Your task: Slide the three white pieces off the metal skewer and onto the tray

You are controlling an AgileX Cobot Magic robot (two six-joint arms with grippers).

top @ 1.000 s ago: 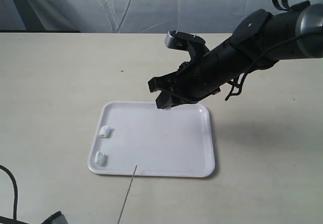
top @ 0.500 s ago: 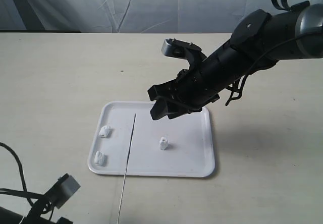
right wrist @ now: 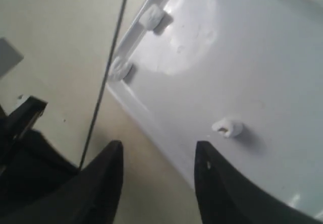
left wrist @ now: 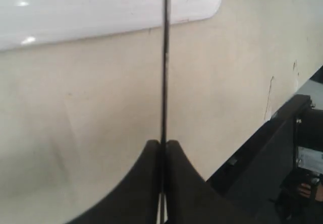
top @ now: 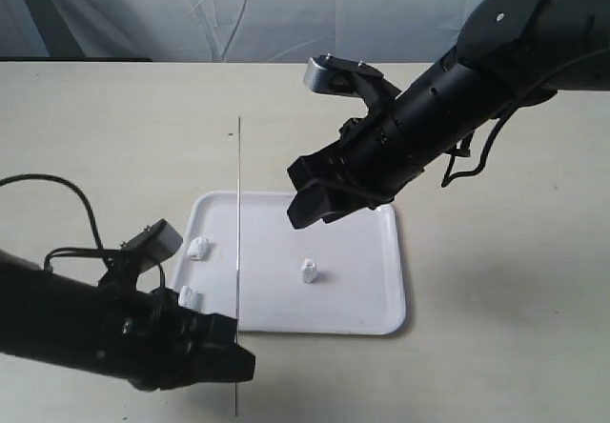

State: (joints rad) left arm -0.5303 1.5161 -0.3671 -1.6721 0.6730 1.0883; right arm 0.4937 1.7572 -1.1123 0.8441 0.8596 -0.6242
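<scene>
The white tray (top: 362, 290) lies mid-table with all three white pieces on it: two near its left rim (top: 198, 248) (top: 189, 298) and one near the middle (top: 309, 271). The bare metal skewer (top: 236, 204) runs as a thin line over the tray's left part. My left gripper (top: 238, 361) is shut on its near end, off the tray's front edge. My right gripper (top: 315, 204) hangs open over the tray's far edge, holding nothing. In the left wrist view the fingers (left wrist: 151, 156) pinch the skewer (left wrist: 164, 57). The right wrist view shows the pieces (right wrist: 152, 17) (right wrist: 120, 68) (right wrist: 228, 127) beyond the open gripper (right wrist: 159, 151).
A beige tabletop (top: 114, 137) surrounds the tray, with a pale curtain (top: 238, 13) behind. A black cable (top: 67, 185) loops above my left arm at the left. The right arm's bulk (top: 457, 99) reaches in from the upper right.
The third white piece came off and now rests mid-tray. My left arm has come into view from the bottom left, and the bare skewer has swung to point away across the table.
</scene>
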